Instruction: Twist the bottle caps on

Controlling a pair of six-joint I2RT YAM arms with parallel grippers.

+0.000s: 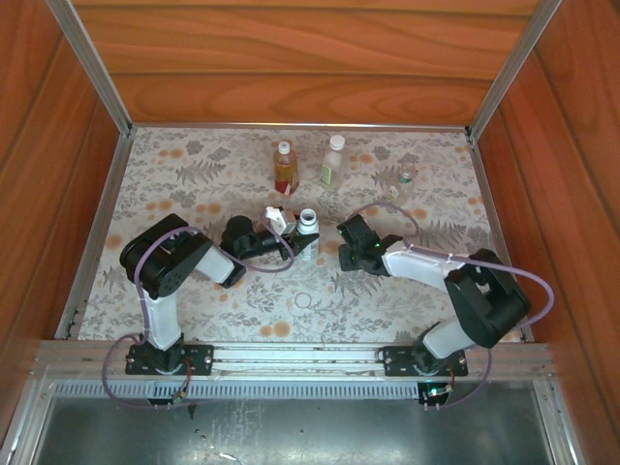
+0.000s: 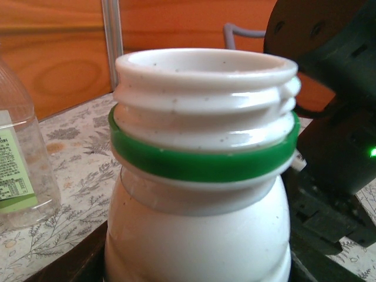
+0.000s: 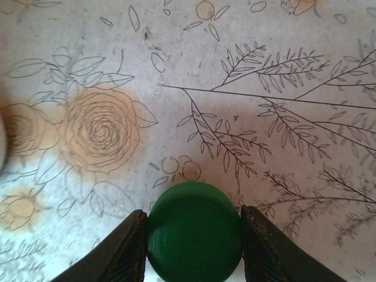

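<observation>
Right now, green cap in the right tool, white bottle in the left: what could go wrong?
1. The right tool pinches the green cap by its round sides on the table; it could pop out on lift.
2. The white bottle is open, threads bare; a tilted cap would likely cross-thread.
3. The right arm sits close beside the bottle in the left tool; swinging over may knock it.
</observation>
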